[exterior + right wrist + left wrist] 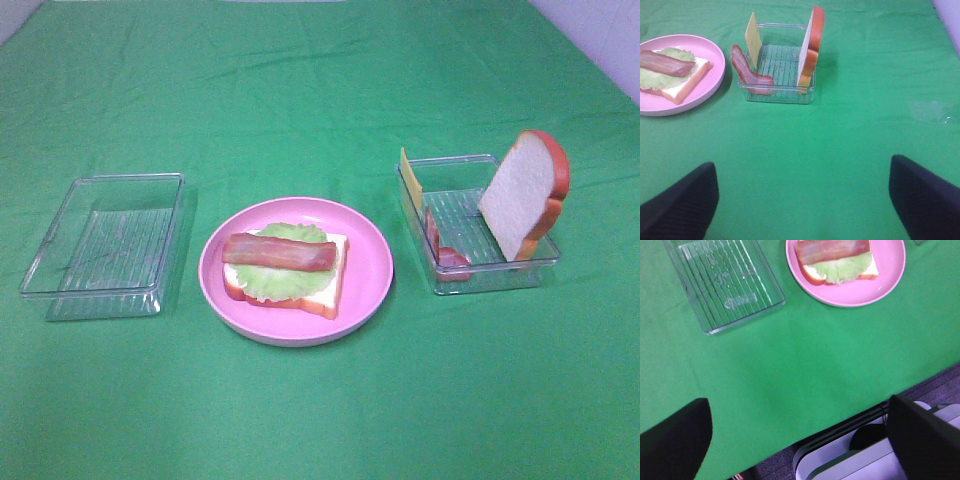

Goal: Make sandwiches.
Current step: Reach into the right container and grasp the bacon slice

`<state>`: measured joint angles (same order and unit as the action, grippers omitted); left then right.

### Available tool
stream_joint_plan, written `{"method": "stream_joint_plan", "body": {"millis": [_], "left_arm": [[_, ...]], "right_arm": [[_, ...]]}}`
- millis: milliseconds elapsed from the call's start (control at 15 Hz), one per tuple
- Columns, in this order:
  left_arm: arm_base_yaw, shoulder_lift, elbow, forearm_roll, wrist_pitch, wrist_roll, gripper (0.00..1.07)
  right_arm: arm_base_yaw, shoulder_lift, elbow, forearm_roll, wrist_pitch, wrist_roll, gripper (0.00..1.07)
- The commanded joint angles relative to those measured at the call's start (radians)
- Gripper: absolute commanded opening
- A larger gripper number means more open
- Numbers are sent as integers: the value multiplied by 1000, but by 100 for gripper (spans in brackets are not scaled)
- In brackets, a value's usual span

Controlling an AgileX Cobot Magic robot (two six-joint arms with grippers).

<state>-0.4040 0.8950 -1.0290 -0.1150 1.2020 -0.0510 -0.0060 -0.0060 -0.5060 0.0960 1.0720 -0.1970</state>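
Half-built sandwich [290, 270] is sitting on the round pink plate [372, 270], middle of the green surface [320, 420], toward the near side. Its stack: white bread slice [328, 292] with orange-brown crust is lying flat at the bottom, pale green lettuce leaf [272, 283] is lying on it, and one reddish-brown bacon strip [278, 251] is lying across the lettuce, running left to right. Left clear tray [60, 262] is sitting to the left of the plate, apart from it. Right clear tray [500, 272] is sitting just right of the plate, holding three pieces: upright bread slice [522, 195] is standing on edge and leaning at the tray's right side, thin yellow cheese slice [410, 180] is standing on edge at its far-left end, and second bacon strip [440, 245] is leaning against its left wall. Left tool [799, 405] is hanging spread wide over the near edge of the surface, gripping nothing. Right tool [802, 165] is also hanging spread wide over bare cloth, near side of the right tray, gripping nothing.
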Motion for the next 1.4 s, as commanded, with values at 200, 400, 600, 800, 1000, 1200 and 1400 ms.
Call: {"method": "stream_joint_plan", "body": {"millis": [200, 400, 600, 800, 1000, 1200, 1400], "left_arm": [[-1, -259, 197, 3, 6, 11, 89], [-1, -488, 298, 3, 6, 44, 89], [-1, -715, 364, 2, -16, 91, 89], [-1, -820, 408, 2, -21, 139, 89], [-1, -901, 463, 2, -32, 175, 89], [-1, -921, 488, 3, -73, 196, 89], [-1, -921, 501, 3, -119, 196, 89]], "right_arm": [[-6, -11, 1, 7, -5, -13, 87], [-6, -11, 1, 7, -5, -13, 87], [-6, -11, 1, 7, -5, -13, 87], [-6, -11, 1, 7, -5, -13, 87], [-6, -11, 1, 7, -5, -13, 87], [-6, -7, 1, 8, -5, -13, 87], [-6, -7, 1, 8, -5, -13, 87]]}}
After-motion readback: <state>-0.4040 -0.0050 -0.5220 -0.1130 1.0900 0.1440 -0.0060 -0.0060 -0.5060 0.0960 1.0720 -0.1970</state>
